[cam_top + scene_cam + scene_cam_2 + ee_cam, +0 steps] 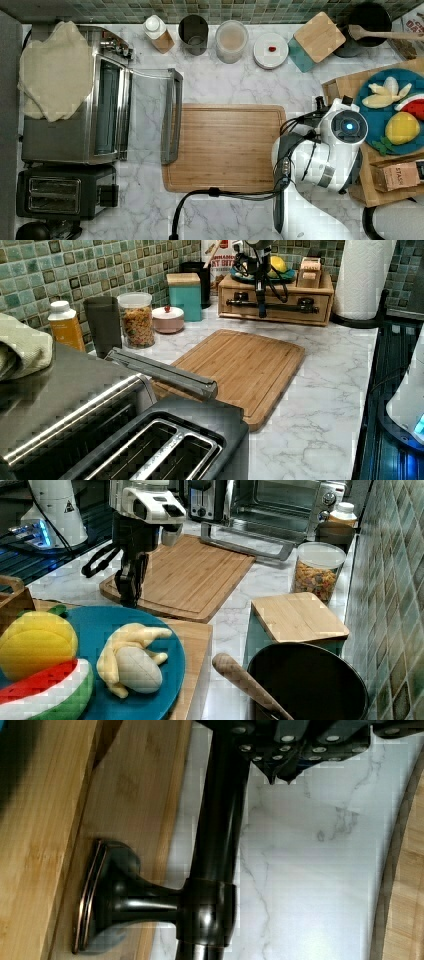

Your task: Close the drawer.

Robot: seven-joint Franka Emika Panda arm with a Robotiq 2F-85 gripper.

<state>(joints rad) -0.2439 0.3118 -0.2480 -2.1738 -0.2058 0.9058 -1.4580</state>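
Bamboo makes up the small chest at the top view's right edge, and the drawer (277, 296) is its front panel, low under the teal plate (100, 617) of toy fruit. In the left view the panel faces the camera from the far end of the table (320, 405), with a dark bronze bar handle (295, 305) running across it on two flared mounts. How far the drawer stands out from the chest I cannot tell.

The wrist view looks along that handle (215, 845): one mount is fixed to the drawer's pale wood (135, 785), and the bar stands off it over white marble. The claw (281, 777) sits just beside the bar, on the side away from the drawer front. Its two fingertips (272, 779) are clenched together with nothing between them, and whether they touch the bar I cannot tell.

From the right view the claw (127, 592) hangs straight down from the white wrist, its tip at the far edge of the chest, between the plate and the darker grooved cutting board (192, 575). In the left view the claw (260, 310) comes down in front of the drawer panel and crosses the handle.

The cutting board lies flat in the middle of the table, well apart from the drawer. Past it, at the top view's left, a toaster oven (75, 145) stands with its glass door (171, 115) dropped open towards the board.
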